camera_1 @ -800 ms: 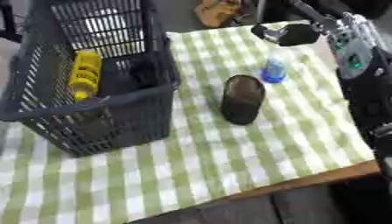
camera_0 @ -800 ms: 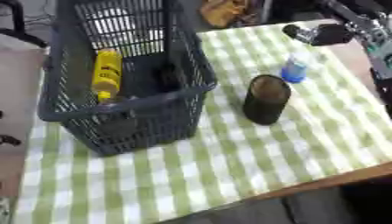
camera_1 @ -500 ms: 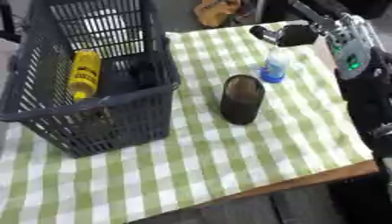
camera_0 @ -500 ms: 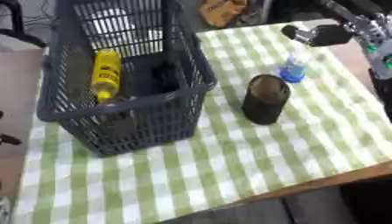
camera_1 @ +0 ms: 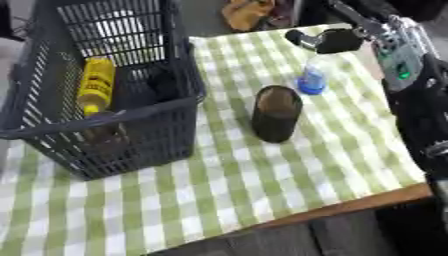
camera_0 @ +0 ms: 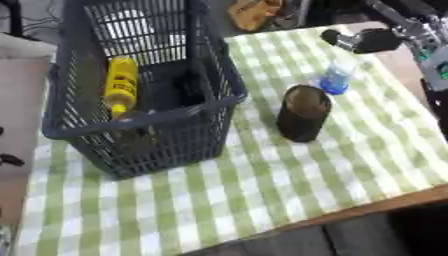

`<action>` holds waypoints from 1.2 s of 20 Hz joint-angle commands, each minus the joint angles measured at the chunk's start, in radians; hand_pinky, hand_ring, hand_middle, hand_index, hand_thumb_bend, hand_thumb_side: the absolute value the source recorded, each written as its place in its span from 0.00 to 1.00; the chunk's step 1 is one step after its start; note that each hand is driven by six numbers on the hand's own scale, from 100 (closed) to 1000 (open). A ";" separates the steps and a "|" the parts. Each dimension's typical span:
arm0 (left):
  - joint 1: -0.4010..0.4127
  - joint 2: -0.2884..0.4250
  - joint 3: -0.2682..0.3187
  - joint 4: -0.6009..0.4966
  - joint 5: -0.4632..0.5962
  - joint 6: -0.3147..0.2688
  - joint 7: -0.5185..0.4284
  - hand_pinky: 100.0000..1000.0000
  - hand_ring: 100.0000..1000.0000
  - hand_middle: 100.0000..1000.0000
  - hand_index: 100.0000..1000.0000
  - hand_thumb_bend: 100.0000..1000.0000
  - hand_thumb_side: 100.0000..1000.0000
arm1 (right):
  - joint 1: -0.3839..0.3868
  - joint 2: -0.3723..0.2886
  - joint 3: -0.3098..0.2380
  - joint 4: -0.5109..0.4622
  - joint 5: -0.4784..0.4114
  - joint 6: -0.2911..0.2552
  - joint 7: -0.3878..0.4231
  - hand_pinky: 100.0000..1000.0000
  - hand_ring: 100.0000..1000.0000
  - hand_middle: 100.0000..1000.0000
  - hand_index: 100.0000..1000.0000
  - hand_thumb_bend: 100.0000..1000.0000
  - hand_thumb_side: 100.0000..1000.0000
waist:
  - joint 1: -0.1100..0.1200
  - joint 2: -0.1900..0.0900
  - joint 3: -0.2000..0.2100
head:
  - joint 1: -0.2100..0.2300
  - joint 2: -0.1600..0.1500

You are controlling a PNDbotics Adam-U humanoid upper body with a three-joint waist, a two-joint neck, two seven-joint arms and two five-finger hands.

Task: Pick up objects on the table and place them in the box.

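Note:
A small clear bottle with a blue label (camera_1: 311,80) stands on the green checked cloth near the back edge, right of centre. My right hand (camera_1: 331,41) hangs just above and behind its top; whether it touches the bottle I cannot tell. A dark brown cup (camera_1: 276,114) stands upright in front of the bottle, near the middle of the table. The dark grey basket (camera_0: 188,112) takes up the left side. In it lie a yellow bottle (camera_0: 121,86), a black thing (camera_0: 188,87) and a brownish bottle (camera_0: 131,137) near the front wall. My left hand's fingertips just show at the left edge.
The table's front edge (camera_0: 367,212) runs askew along the lower right. Behind the table lies an orange-brown thing (camera_0: 254,12). My right forearm, silver with a green light (camera_1: 398,50), comes in from the upper right.

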 commanded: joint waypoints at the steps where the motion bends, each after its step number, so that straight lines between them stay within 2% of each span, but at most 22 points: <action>1: -0.009 0.014 0.008 -0.014 0.005 -0.001 0.001 0.30 0.79 0.72 0.74 0.33 0.89 | -0.021 -0.020 -0.013 -0.007 0.005 -0.001 -0.003 0.67 0.72 0.81 0.96 0.43 0.66 | -0.001 -0.013 0.001 | -0.002 -0.008; 4: -0.009 0.014 0.008 -0.014 0.004 0.000 0.001 0.30 0.79 0.72 0.74 0.33 0.89 | -0.027 -0.019 -0.016 0.009 0.008 0.005 -0.002 0.66 0.72 0.81 0.96 0.45 0.66 | -0.001 -0.013 0.001 | -0.003 -0.006; 5: -0.008 0.014 0.008 -0.014 0.004 0.000 0.001 0.30 0.79 0.72 0.74 0.34 0.89 | -0.030 -0.018 -0.019 0.022 0.010 0.011 -0.002 0.66 0.72 0.80 0.96 0.48 0.65 | -0.001 -0.013 0.001 | -0.003 -0.007; 11: -0.007 0.013 0.008 -0.013 0.004 0.000 0.001 0.30 0.79 0.72 0.74 0.34 0.89 | -0.069 -0.014 -0.040 0.140 0.077 0.038 -0.019 0.67 0.74 0.82 0.96 0.47 0.66 | -0.002 -0.015 0.003 | -0.004 -0.008; 24: -0.006 0.011 0.006 -0.011 0.004 0.002 -0.004 0.30 0.79 0.72 0.74 0.34 0.89 | -0.148 0.023 -0.061 0.424 0.330 0.087 -0.161 0.71 0.77 0.85 0.97 0.47 0.67 | -0.001 -0.015 0.011 | -0.009 -0.004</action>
